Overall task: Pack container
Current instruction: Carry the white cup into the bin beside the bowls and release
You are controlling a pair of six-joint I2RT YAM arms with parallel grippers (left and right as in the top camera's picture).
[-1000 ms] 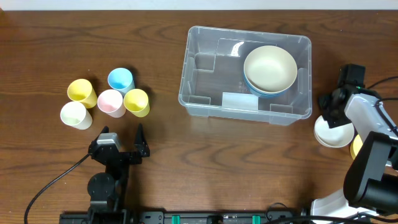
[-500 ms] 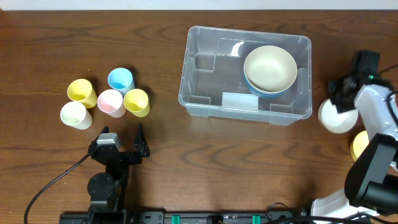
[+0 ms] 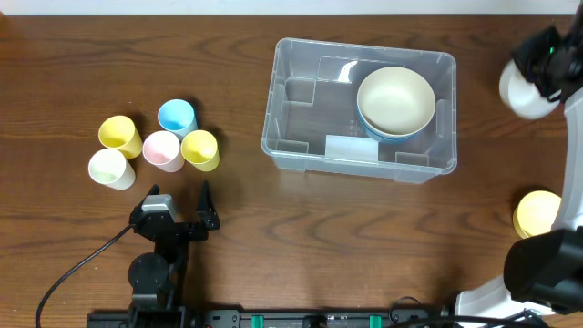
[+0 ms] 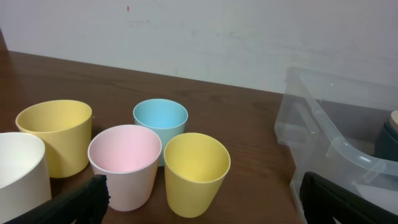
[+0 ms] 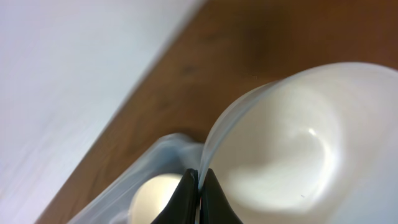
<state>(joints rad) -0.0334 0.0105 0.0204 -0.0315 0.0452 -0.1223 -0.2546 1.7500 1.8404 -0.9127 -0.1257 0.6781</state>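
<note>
Container, whitish label, unreadable from overhead

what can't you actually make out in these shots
- Blue bowl: overhead, the cream bowl nested in it hides all but a rim sliver.
- Yellow bowl: overhead, the right arm covers its right side.
- White bowl in the right gripper: right wrist, cut off by the frame edges.
- White cup: left wrist, cut off by the left edge.
- Label on the container: overhead, too small to read.
</note>
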